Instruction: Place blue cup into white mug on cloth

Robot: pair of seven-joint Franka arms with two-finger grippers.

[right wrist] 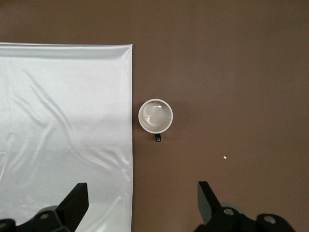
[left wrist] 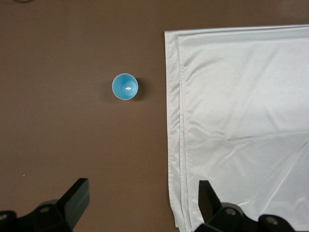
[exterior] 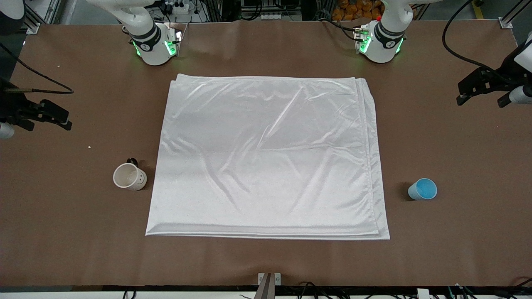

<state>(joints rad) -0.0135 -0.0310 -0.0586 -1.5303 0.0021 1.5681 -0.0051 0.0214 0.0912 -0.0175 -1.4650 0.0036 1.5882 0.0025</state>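
Observation:
The white cloth [exterior: 266,158] lies flat in the middle of the brown table, also seen as cloth [left wrist: 241,125] and cloth [right wrist: 63,130]. The white mug [exterior: 129,177] stands upright on bare table beside the cloth's edge toward the right arm's end; the right wrist view shows the mug [right wrist: 155,116] from above with nothing in it. The blue cup [exterior: 422,189] stands upright on bare table past the cloth toward the left arm's end, seen again as cup [left wrist: 125,86]. My left gripper [exterior: 480,101] [left wrist: 143,193] hangs open, high over that end. My right gripper [exterior: 46,123] [right wrist: 142,193] hangs open over its own end.
Both arm bases [exterior: 156,45] [exterior: 380,43] stand along the table's edge farthest from the front camera. A black cable [exterior: 37,74] trails near the right gripper. Small pale crumbs [exterior: 89,147] lie on the bare table near the mug.

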